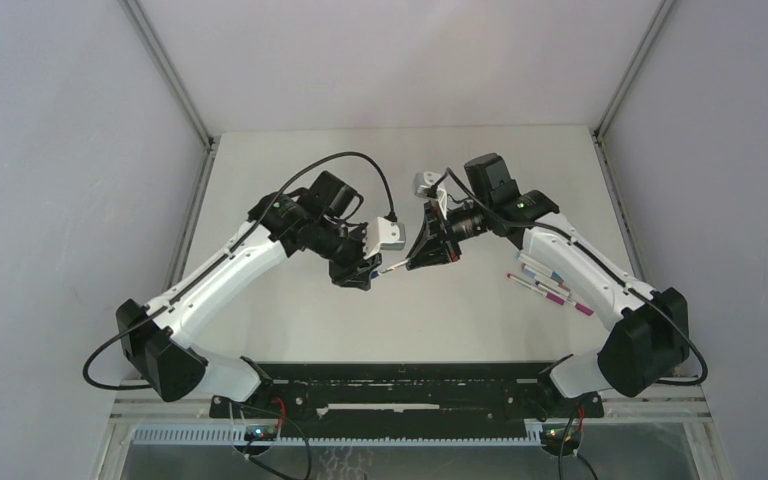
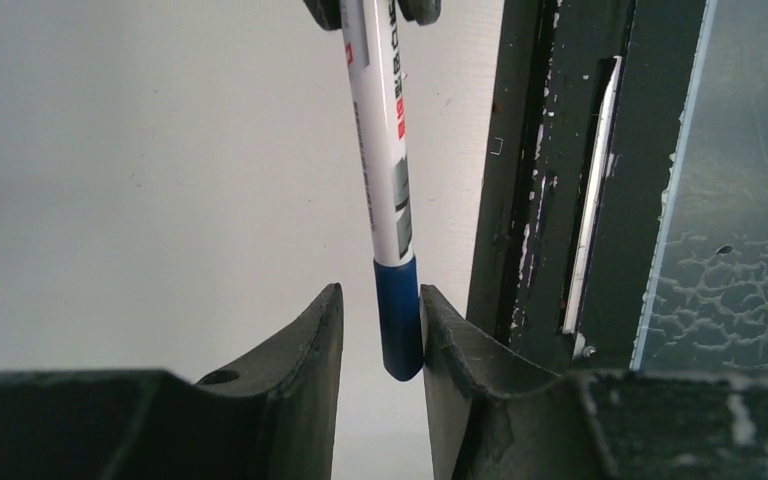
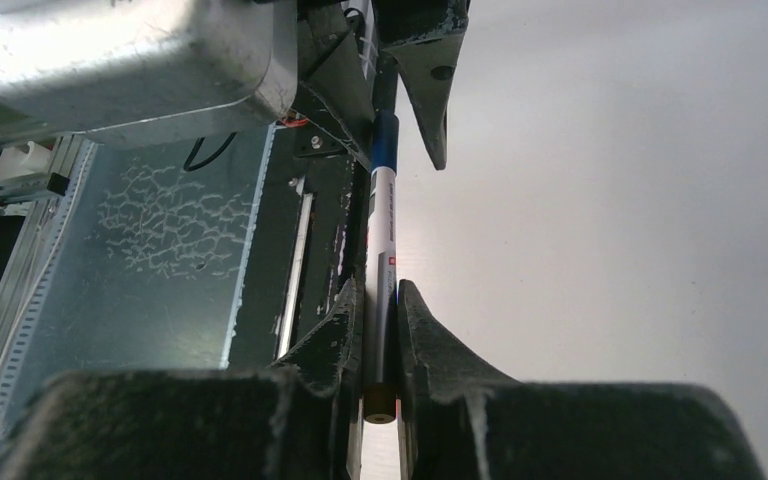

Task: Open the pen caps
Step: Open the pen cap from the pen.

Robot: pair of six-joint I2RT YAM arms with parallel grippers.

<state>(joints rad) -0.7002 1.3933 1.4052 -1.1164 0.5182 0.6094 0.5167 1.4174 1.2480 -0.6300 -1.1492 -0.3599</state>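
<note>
Top external view: there's the pale counter point(image 1: 460, 320), with the left arm point(image 1: 220, 275) and right arm point(image 1: 580, 265) both reaching in so they meet around the middle of it. The right claw point(image 3: 380, 290) is clamped tight on the white barrel of a pen point(image 2: 380, 150), which runs straight across to the left claw point(image 2: 380, 291). That one's jaws are partway apart around the pen's end: one finger point(image 2: 460, 340) touches it, while the other side has a clear gap. A bunch of spare pens point(image 1: 550, 285) lies on the counter just beside the right arm. The blue cap point(image 2: 398, 320) sits on the pen's tip, between the left fingers, not pulled off.
</note>
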